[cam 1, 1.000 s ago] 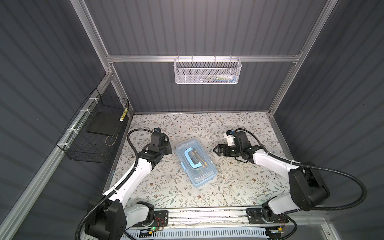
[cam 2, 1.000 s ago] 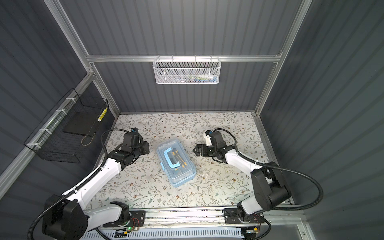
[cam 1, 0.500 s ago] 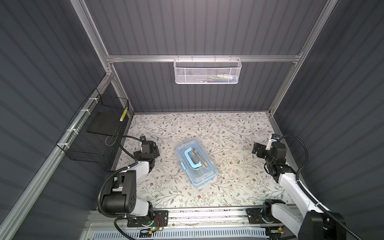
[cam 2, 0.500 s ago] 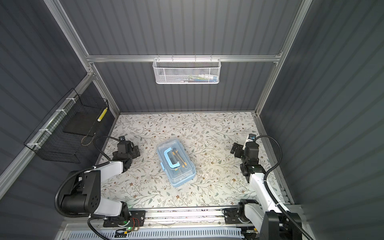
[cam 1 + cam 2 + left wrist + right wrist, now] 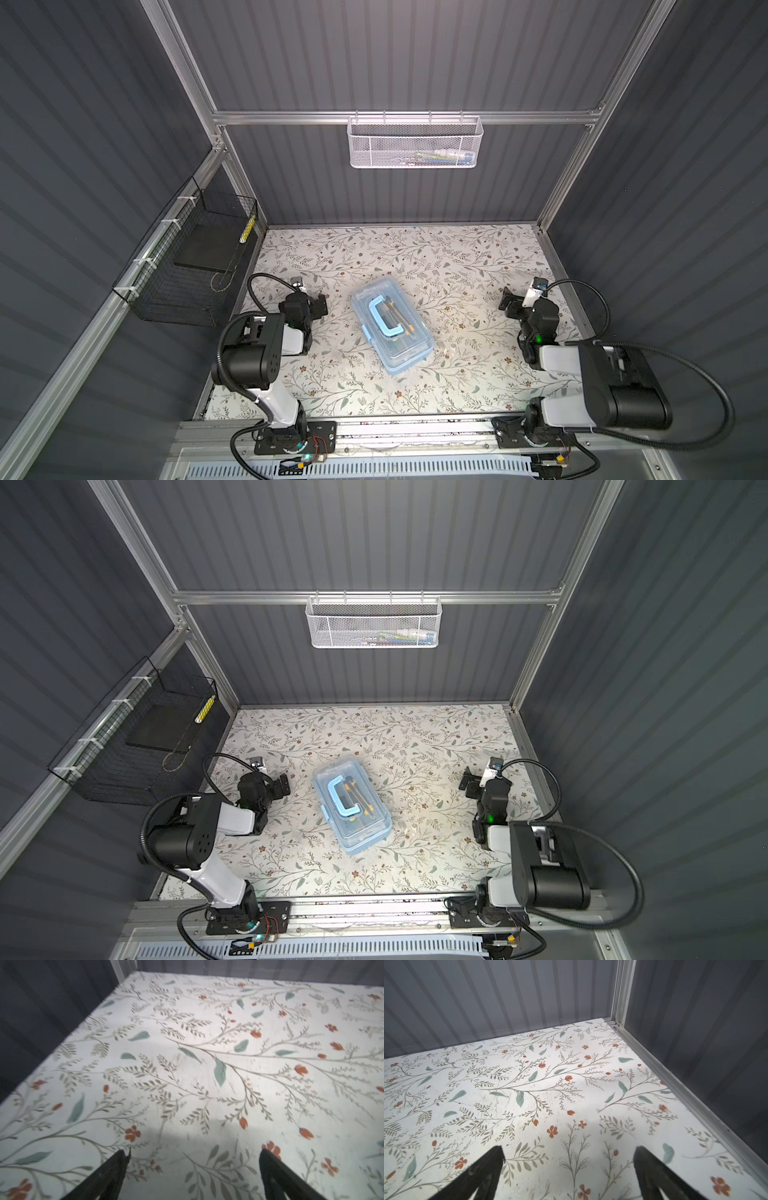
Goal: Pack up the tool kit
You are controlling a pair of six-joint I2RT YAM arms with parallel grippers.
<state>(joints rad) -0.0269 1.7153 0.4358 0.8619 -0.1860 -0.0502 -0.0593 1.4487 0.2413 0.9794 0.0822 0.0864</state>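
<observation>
The small rectangular light-blue plastic tool kit (image 5: pixel 391 328) with its clear lid lies slantwise at the middle of the floral-patterned table (image 5: pixel 457 249), between the two pincers and well apart from both. The left pincer (image 5: pixel 319 302), near the left edge, and the right pincer (image 5: pixel 508 300), near the right edge, are released, empty.

tool kit (image 5: pixel 392 326) closed; askew mid-table; handle flat
</observation>
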